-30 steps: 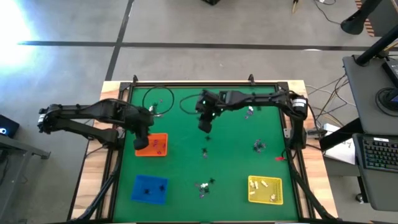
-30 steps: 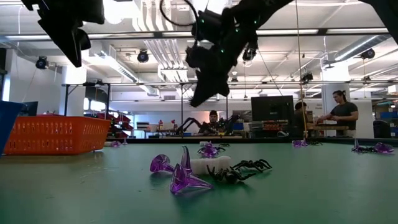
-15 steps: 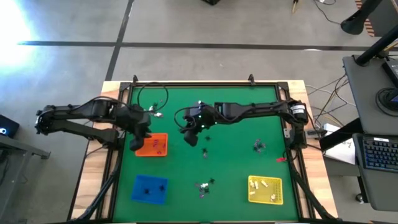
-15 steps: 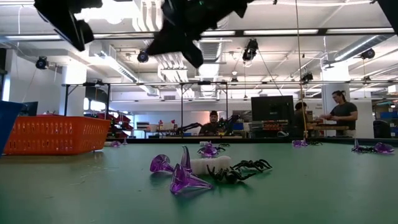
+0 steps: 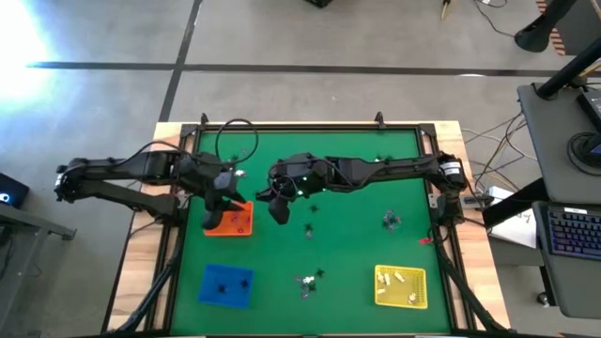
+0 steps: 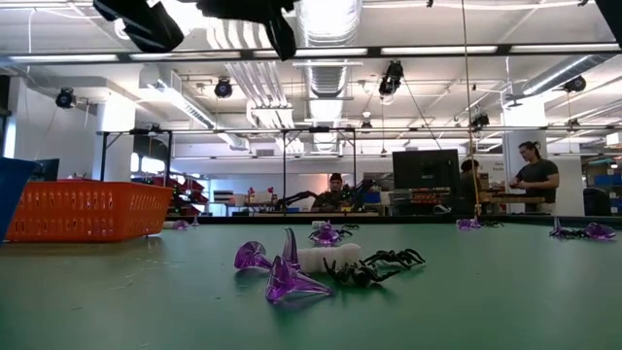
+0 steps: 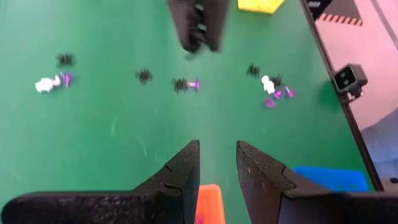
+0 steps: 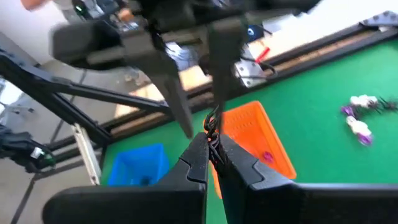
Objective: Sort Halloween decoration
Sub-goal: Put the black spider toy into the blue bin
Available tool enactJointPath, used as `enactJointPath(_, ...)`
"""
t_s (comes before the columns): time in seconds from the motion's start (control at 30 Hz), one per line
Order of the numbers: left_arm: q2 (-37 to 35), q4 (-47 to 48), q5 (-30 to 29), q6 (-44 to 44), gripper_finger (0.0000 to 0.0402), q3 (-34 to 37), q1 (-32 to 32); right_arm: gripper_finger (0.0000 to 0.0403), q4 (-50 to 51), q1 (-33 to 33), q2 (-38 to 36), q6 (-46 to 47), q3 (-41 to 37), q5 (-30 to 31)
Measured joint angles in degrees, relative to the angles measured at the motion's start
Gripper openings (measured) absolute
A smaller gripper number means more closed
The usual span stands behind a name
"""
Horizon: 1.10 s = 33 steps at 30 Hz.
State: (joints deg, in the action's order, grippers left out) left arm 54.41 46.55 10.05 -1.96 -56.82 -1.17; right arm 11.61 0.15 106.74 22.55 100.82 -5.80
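My right gripper (image 8: 213, 142) is shut on a small black trinket (image 8: 214, 127) and hangs high over the mat (image 5: 357, 253), just right of the orange tray (image 5: 235, 220). My left gripper (image 7: 217, 152) stands open and empty above that tray's right part. Loose Halloween decoration lies on the mat: black, purple and white bits (image 5: 308, 232), (image 5: 307, 282), (image 5: 390, 222); the low view shows a close cluster (image 6: 321, 264). My right gripper pinches the black trinket between its two fingertips (image 8: 200, 149); thin black legs (image 8: 214, 119) stick out past the tips. The fingers come from the table's right, slanting slightly down. The trinket is lifted clear of the mat.
A blue tray (image 5: 226, 284) with dark bits sits near left, a yellow tray (image 5: 401, 286) with white bits near right. A black frame rail (image 5: 310, 128) edges the mat. The two grippers are close together over the orange tray's right edge.
My right gripper has gone up and toward the table's left, toward the orange tray, staying shut on the black trinket. My left gripper has tipped up and rolled above the orange tray, staying open.
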Motion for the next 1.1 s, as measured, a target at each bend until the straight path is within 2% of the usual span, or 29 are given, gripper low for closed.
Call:
enactJointPath(0.47,0.5,-8.6,0.1,3.0,0.0087,0.0,-0.1,0.0009,-2.1,1.8,0.0,0.0,0.1,-0.1)
enactJointPath(0.63,0.6,-9.9,4.4,3.0,0.0087,0.0,-0.1,0.0009,-2.1,1.8,0.2,0.0,0.1,-0.1)
enactJointPath(1.1,0.1,-10.7,4.5,3.6,0.0087,-0.5,-0.1,0.0009,-1.8,2.7,2.1,0.9,0.1,-0.3)
